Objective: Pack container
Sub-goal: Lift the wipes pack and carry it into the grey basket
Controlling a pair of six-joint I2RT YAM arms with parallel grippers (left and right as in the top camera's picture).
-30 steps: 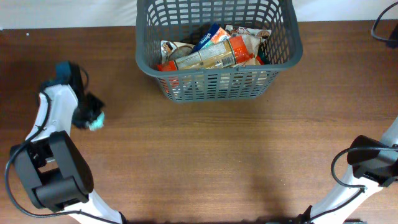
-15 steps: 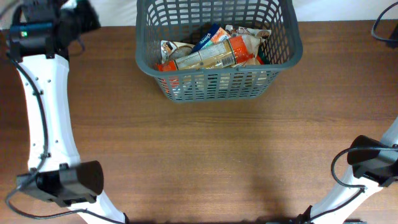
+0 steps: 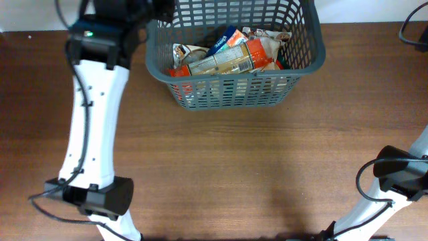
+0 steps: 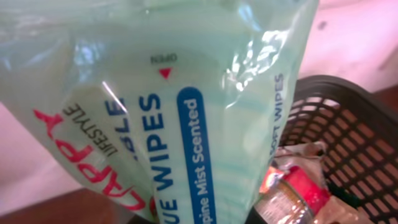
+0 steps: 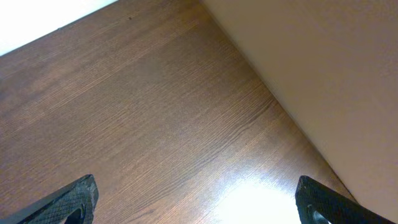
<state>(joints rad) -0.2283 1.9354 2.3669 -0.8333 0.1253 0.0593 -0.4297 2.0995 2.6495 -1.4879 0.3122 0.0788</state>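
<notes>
The container (image 3: 234, 90), a dark grey slotted basket, stands at the table's far middle with several food packets (image 3: 227, 57) inside. My left gripper (image 3: 152, 8) hangs high at the basket's far left corner. A pale green wipes packet (image 4: 161, 106) fills the left wrist view and hides the fingers shut on it. Below and to its right show the container's rim (image 4: 348, 124) and a red-topped packet (image 4: 292, 199). My right gripper (image 5: 199, 208) stands wide open over bare wood, with nothing between its fingertips (image 5: 78, 199).
The left arm's white links (image 3: 90, 120) stretch across the table's left side from its base (image 3: 90, 197). The right arm's base (image 3: 401, 175) sits at the near right corner. A pale wall (image 5: 323, 74) runs beside the table edge in the right wrist view.
The left arm has swung from the table's left side up and rightward to the basket's far left corner, carrying the wipes packet. The right arm has not moved.
</notes>
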